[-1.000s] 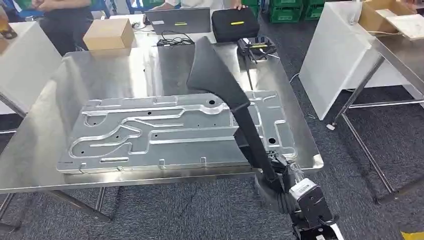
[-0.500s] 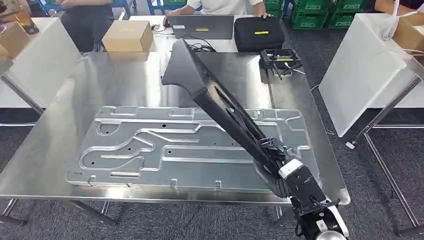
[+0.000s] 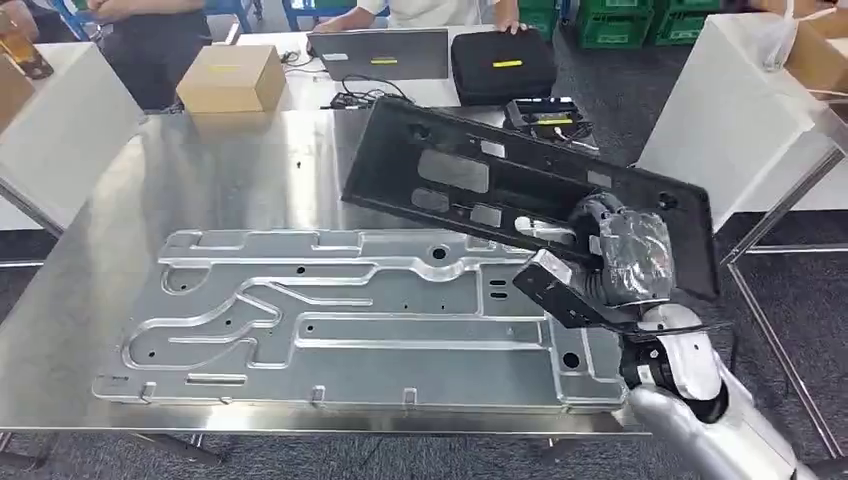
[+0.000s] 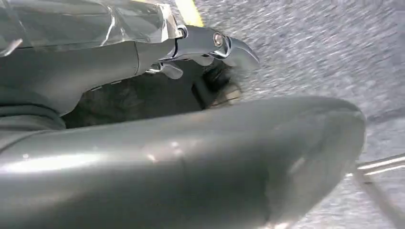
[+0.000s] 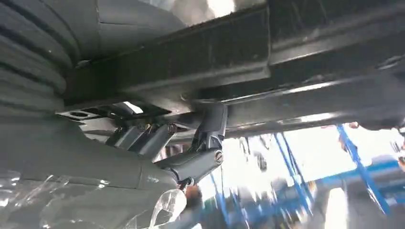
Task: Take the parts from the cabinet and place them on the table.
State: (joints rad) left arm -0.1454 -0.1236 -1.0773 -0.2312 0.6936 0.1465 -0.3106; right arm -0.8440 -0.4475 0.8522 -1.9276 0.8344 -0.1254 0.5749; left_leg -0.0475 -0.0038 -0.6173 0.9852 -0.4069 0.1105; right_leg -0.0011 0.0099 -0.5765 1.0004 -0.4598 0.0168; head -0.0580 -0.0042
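A long black plastic panel (image 3: pixel 470 180), with cut-outs and clips on the face I see, hangs tilted over the right half of the steel table (image 3: pixel 200 160). My right hand (image 3: pixel 625 255) grips it near its right end from the underside. In the right wrist view the fingers (image 5: pixel 143 136) hook over a rib of the panel (image 5: pixel 286 43). A large grooved aluminium plate (image 3: pixel 330 320) lies flat on the table under the panel. My left hand (image 4: pixel 200 47) hangs over grey carpet, thumb stretched out, nothing in it.
Along the table's far edge stand a cardboard box (image 3: pixel 230 75), a laptop (image 3: pixel 380 52), a black case (image 3: pixel 500 62) and a small black device (image 3: pixel 545 115). People stand behind them. White tables flank the steel one at right (image 3: pixel 720 110) and left (image 3: pixel 50 130).
My view has shifted. The right hand has risen and turned the panel from edge-on and steep to lying broad and nearly level above the table's right side.
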